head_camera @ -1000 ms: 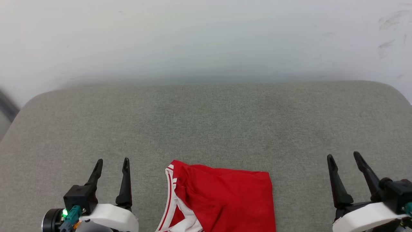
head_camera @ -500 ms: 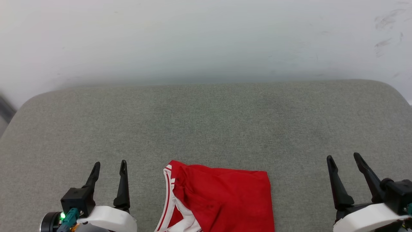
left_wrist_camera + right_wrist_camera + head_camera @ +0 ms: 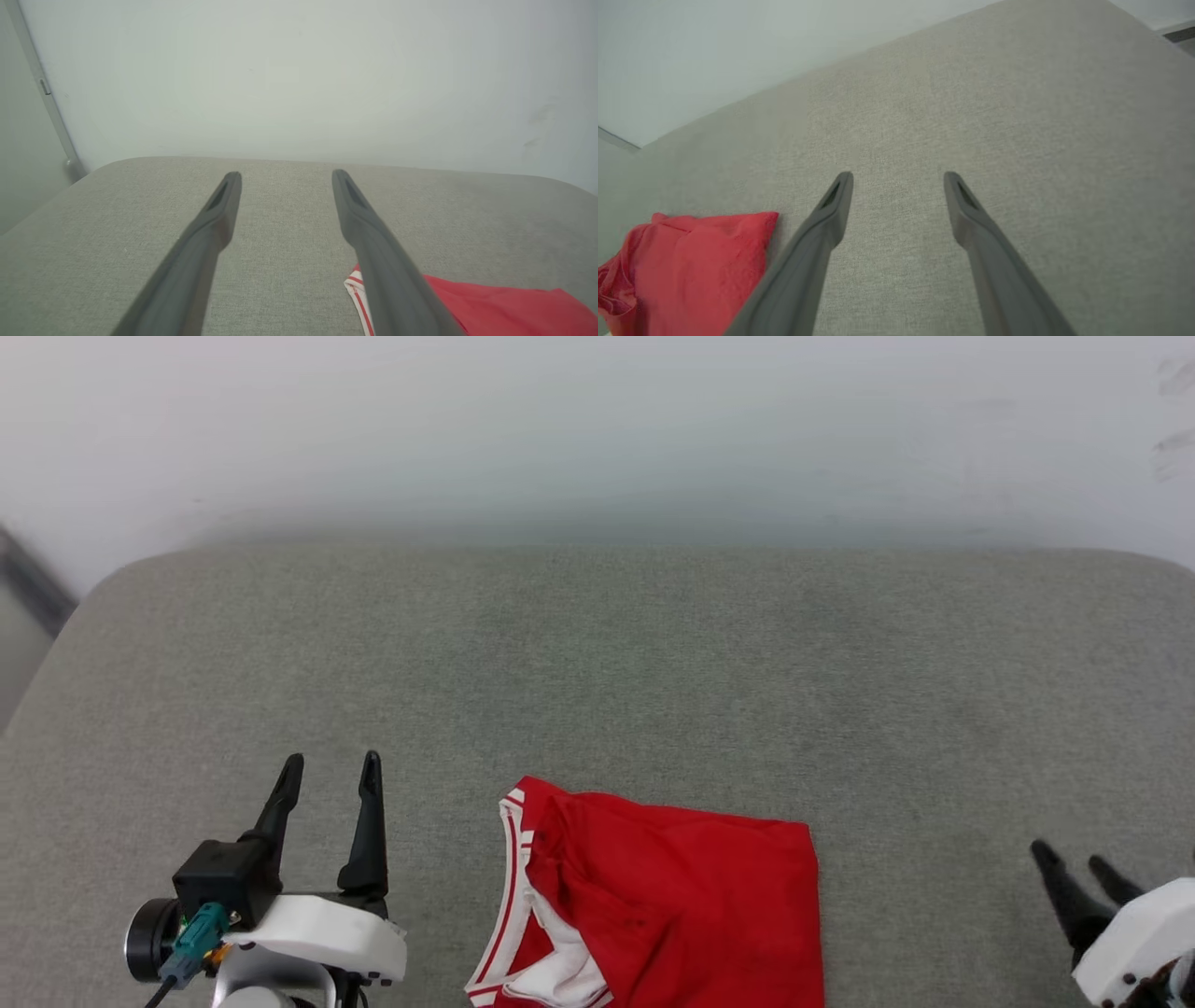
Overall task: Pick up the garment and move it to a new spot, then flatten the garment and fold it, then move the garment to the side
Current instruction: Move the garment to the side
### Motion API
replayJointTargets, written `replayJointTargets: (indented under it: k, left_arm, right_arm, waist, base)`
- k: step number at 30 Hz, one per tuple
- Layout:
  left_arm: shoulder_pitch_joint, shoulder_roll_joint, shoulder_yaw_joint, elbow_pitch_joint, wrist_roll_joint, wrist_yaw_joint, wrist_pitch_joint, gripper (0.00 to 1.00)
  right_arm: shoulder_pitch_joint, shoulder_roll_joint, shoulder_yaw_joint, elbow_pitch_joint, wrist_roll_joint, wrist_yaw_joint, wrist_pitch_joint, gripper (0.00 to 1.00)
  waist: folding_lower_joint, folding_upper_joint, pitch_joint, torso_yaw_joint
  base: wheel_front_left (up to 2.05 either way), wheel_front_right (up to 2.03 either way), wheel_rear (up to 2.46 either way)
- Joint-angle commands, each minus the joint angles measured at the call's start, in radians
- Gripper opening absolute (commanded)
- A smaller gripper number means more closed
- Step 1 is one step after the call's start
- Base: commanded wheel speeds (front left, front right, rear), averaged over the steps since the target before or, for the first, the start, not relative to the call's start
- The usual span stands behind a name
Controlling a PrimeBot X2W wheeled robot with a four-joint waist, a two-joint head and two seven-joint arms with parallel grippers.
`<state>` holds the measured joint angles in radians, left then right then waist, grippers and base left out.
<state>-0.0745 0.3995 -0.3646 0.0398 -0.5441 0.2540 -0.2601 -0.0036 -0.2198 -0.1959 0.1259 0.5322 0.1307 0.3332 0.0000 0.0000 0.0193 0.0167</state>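
Note:
The garment, a red jersey with white, red-striped trim on its left edge, lies folded at the near middle of the grey cushion. Its lettering and number are hidden. The left wrist view has the garment at the lower right, and the right wrist view has the garment at the lower left. My left gripper stands open to the left of it, empty. My right gripper is open and empty at the lower right, apart from the cloth. In the wrist views the left gripper and right gripper hover over bare cushion.
A white wall rises behind the cushion. A grey strip runs down the far left, beside the cushion's rounded corner. Bare grey fabric stretches beyond and to both sides of the jersey.
The camera has shifted, so the whole scene slid right and up a little. My right gripper has dropped lower and further right in the view. The left gripper sits a little higher.

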Motion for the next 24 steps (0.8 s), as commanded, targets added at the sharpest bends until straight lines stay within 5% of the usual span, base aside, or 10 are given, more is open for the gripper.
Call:
replayJointTargets:
  k: [1, 8, 16, 17, 19, 24]
  left_arm:
    - [-0.015, -0.007, 0.006, -0.002, 0.01, -0.006, -0.007, 1.0]
    - [-0.037, -0.03, 0.026, -0.006, 0.036, -0.026, -0.006, 1.0]
    - [-0.058, -0.042, 0.026, 0.009, 0.052, -0.043, -0.005, 1.0]
    - [-0.061, -0.042, 0.025, 0.011, 0.054, -0.047, -0.005, 1.0]
    - [-0.067, -0.041, 0.021, 0.017, 0.057, -0.05, -0.005, 1.0]
    - [-0.072, -0.038, 0.022, 0.028, 0.062, -0.05, -0.005, 1.0]
  right_arm:
    - [-0.016, -0.009, 0.022, 0.04, 0.044, 0.0, 0.082, 1.0]
    - [-0.059, 0.048, 0.088, 0.15, 0.292, 0.0, 0.415, 1.0]
    - [-0.122, 0.098, 0.203, 0.187, 0.461, 0.0, 0.453, 1.0]
    - [-0.128, 0.094, 0.213, 0.196, 0.469, 0.0, 0.45, 0.8]
    - [-0.142, 0.088, 0.233, 0.212, 0.491, 0.0, 0.444, 0.0]
    - [-0.169, 0.06, 0.272, 0.202, 0.514, 0.0, 0.411, 0.0]
  waist:
    - [0.0, 0.0, 0.027, 0.03]
    - [0.0, 0.0, 0.075, 0.083]
    - [0.0, 0.0, 0.114, 0.102]
    - [0.0, 0.0, 0.115, 0.104]
    - [0.0, 0.0, 0.116, 0.106]
    - [0.0, 0.0, 0.102, 0.101]
  base:
    - [0.0, 0.0, 0.0]
    - [0.0, 0.0, 0.0]
    - [0.0, 0.0, 0.0]
    - [0.0, 0.0, 0.0]
    - [0.0, 0.0, 0.0]
    - [0.0, 0.0, 0.0]
